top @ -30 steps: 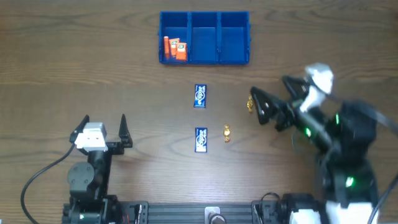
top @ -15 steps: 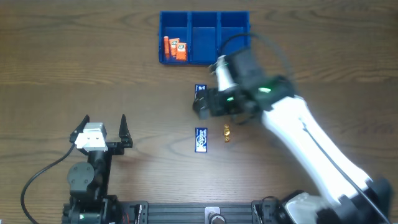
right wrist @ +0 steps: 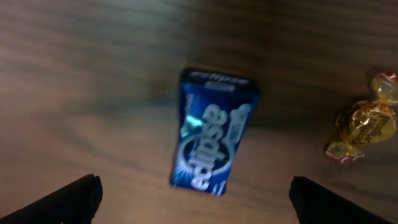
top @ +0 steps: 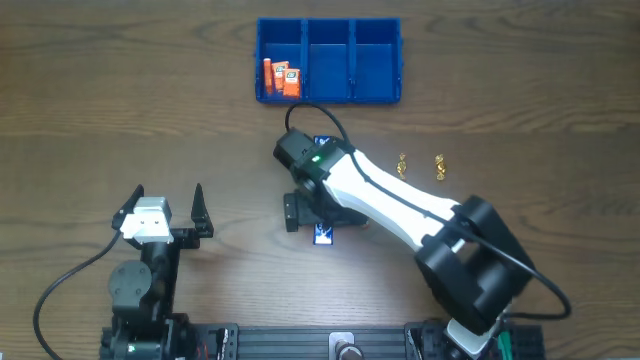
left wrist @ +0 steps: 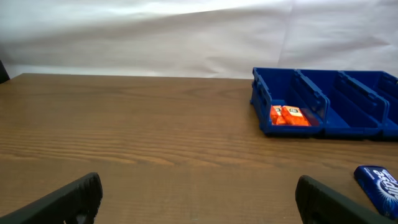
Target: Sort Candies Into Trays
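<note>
1. Done: orange candies (top: 281,79) lie in the left compartment of the blue tray (top: 328,98).
2. Left on the tabletop: two blue candies and the gold candies (top: 402,167).
3. The right gripper (right wrist: 193,186) hangs over one blue candy (right wrist: 211,140), probably just above it, fingers spread.
4. The left gripper (top: 167,193) is parked, fingers spread.

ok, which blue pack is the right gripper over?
The blue pack farther from the blue tray, gold candy beside it, under the right gripper. The other blue pack lies nearer the tray.
</note>
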You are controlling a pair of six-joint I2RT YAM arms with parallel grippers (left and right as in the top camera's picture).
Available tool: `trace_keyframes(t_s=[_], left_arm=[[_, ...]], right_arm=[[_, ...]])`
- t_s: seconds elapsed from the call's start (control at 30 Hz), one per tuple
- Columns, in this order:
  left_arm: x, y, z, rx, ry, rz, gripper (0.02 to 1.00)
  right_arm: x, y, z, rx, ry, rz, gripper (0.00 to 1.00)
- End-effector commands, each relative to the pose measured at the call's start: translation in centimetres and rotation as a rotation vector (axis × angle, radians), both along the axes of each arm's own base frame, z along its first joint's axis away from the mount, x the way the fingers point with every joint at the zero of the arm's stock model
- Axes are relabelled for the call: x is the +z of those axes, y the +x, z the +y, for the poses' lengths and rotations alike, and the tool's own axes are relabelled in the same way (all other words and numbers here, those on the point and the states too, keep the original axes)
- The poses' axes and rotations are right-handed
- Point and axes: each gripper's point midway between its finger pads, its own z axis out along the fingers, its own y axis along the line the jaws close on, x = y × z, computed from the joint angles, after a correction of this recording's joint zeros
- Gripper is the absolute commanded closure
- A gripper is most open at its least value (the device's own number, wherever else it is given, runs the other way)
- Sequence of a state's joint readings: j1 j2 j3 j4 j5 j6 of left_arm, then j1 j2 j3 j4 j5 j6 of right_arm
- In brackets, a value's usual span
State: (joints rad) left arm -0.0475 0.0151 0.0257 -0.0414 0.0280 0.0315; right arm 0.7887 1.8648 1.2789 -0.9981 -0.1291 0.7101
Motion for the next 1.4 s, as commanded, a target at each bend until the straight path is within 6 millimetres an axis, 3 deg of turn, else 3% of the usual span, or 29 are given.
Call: trace_keyframes(t_s=[0.03,0.37,0.57,0.6,0.77,0.87,0.97,1.07,1.17,1.27,1.4], left_arm=[[-1.7,-0.1,0.2,0.008,0.018,0.050,0.020],[-1.8,-0.1,0.2,0.008,0.018,0.050,0.020],[-1.8,-0.1,0.2,0.008,0.018,0.051,0.020],[-1.8,-0.1,0.2,0.008,0.018,0.051,0.020],[-1.7,-0.1,0.2,0.008,0.018,0.050,0.023],[-1.8,-0.1,0.2,0.008,0.018,0.050,0.020],[-1.8,-0.1,0.2,0.008,0.018,0.050,0.023],[-1.8,-0.1,0.2,0.008,0.018,0.050,0.020],[-1.8,-0.1,0.2,0.008,0.018,0.051,0.023],[-1.8,-0.1,0.2,0.008,0.018,0.050,0.020],[-1.8,-0.1,0.2,0.008,0.018,0.051,0.023]], right_arm=[[-1.9,0.1,-0.4,-0.046,-0.057,0.009,0.003],[-3.5,0.4,-0.4,-0.063,-0.072,0.024,0.001],[-4.1,0.3,-0.6,-0.076,-0.087,0.038,0.084],[-4.1,0.3,-0.6,-0.076,-0.087,0.038,0.132],[-4.1,0.3,-0.5,-0.076,-0.085,0.036,0.570],[-4.1,0.4,-0.4,-0.076,-0.081,0.031,0.608],[-4.2,0.8,0.0,-0.076,-0.063,0.014,0.722],[-3.9,1.4,0.6,-0.073,-0.039,-0.013,0.730],[-1.7,3.4,0.6,-0.081,-0.038,-0.114,0.741],[3.0,7.3,-0.3,-0.118,-0.069,-0.284,0.801],[11.3,13.6,-1.7,-0.158,-0.088,-0.496,0.792]])
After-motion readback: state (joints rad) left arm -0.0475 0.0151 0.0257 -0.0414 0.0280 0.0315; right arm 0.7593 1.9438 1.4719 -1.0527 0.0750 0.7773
